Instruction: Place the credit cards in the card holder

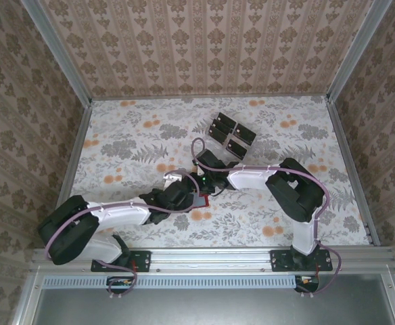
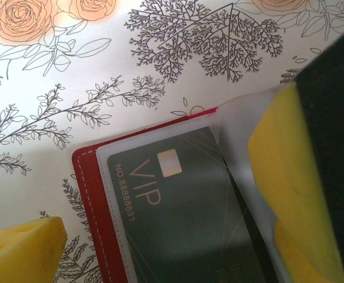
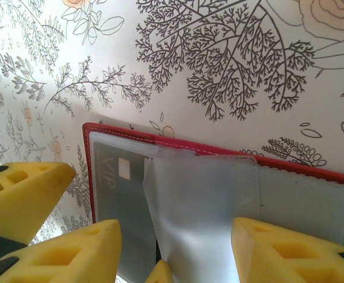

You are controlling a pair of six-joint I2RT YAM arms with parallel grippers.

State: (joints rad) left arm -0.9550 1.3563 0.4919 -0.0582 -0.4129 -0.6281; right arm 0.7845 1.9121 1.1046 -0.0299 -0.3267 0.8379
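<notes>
The red card holder (image 2: 89, 194) lies open on the floral table, between both grippers (image 1: 201, 200). One dark "VIP" credit card (image 2: 178, 212) sits in its left clear pocket (image 3: 116, 194). A translucent inner sleeve (image 3: 201, 212) stands up from the fold and leans on my left gripper's right finger (image 2: 295, 194). My left gripper (image 2: 160, 188) is wide open, straddling the card. My right gripper (image 3: 178, 236) hangs over the holder, jaws apart, with the sleeve between its fingers (image 3: 278, 253). More black credit cards (image 1: 228, 135) lie farther back in the top view.
The loose cards rest on the table behind the grippers. Patterned walls with metal rails (image 1: 76, 149) close in the table on three sides. The two arms (image 1: 116, 217) (image 1: 285, 189) converge at the table's middle.
</notes>
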